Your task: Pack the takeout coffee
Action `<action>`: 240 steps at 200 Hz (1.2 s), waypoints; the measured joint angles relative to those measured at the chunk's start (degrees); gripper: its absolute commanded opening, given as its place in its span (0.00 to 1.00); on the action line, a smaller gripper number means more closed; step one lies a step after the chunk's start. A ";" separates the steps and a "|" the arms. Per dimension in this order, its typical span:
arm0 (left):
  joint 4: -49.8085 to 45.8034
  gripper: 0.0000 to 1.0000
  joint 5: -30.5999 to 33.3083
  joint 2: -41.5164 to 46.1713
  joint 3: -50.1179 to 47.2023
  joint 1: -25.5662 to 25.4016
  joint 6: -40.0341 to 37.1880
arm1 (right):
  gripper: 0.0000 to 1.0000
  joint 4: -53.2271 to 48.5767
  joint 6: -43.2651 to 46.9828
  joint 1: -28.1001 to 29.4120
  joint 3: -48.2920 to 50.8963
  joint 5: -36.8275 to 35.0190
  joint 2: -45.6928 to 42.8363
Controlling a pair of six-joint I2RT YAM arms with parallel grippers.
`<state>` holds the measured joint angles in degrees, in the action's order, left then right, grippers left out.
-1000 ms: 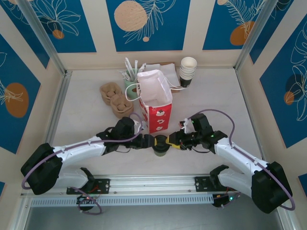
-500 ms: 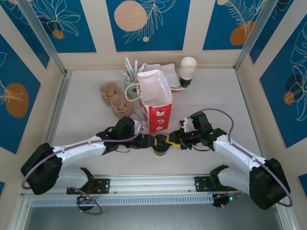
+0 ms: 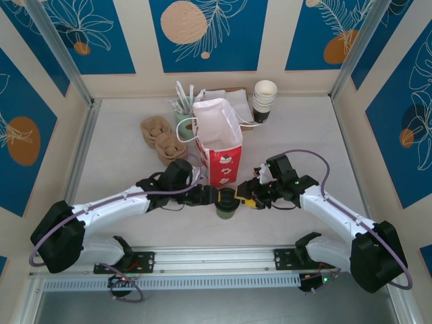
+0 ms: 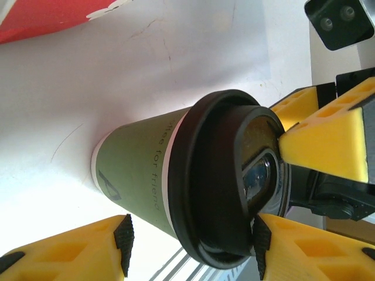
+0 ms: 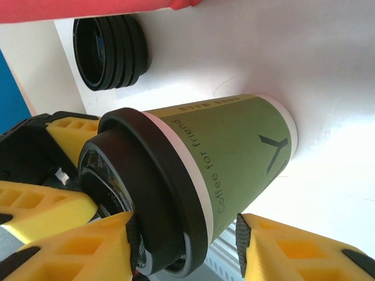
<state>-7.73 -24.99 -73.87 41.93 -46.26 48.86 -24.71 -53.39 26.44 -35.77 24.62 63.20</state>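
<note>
**Coffee stands between both sets of fingers, just near of the bag**

You have the takeout coffee (image 3: pixel 226 204) upright on the table (image 3: pixel 121 162), in its near middle. It is just on the near side of the red-and-white bag (image 3: pixel 217 145), which stands with its top open. The cup's black lid is on.

Your left fingers (image 4: pixel 58 256) reach in from the left and stand parted, one on each side of the cup. In the left wrist view one pad sits right at the lid's rim. A gap shows between the other pad and the green wall, so this is a loose straddle, not a pinch.

Your right fingers (image 5: pixel 304 256) come in from the right, also parted around the cup. One pad is at the lid's rim and the other is just beside the green wall. You cannot tell whether either one presses.

A squat black ribbed puck (image 5: pixel 111 52) lies on the table just beside the bag, near the cup but apart from it.
</note>
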 measured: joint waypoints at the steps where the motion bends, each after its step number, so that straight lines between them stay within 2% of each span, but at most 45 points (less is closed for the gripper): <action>1: -0.07 0.57 0.00 0.00 0.02 0.00 0.00 | 0.49 -0.11 0.00 0.02 -0.07 -0.09 0.00; 149: -8.52 0.57 1.70 3.32 4.46 -0.02 -2.03 | 0.56 -7.04 -1.51 1.38 -3.96 -4.35 -3.43; 240: -17.66 0.59 6.54 6.71 16.87 0.04 -6.45 | 0.55 -13.35 2.25 1.38 -18.51 -5.42 -6.69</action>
<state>-25.39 -18.46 -67.16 58.81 -46.22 42.41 -38.06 -51.13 27.81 -54.28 19.20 56.51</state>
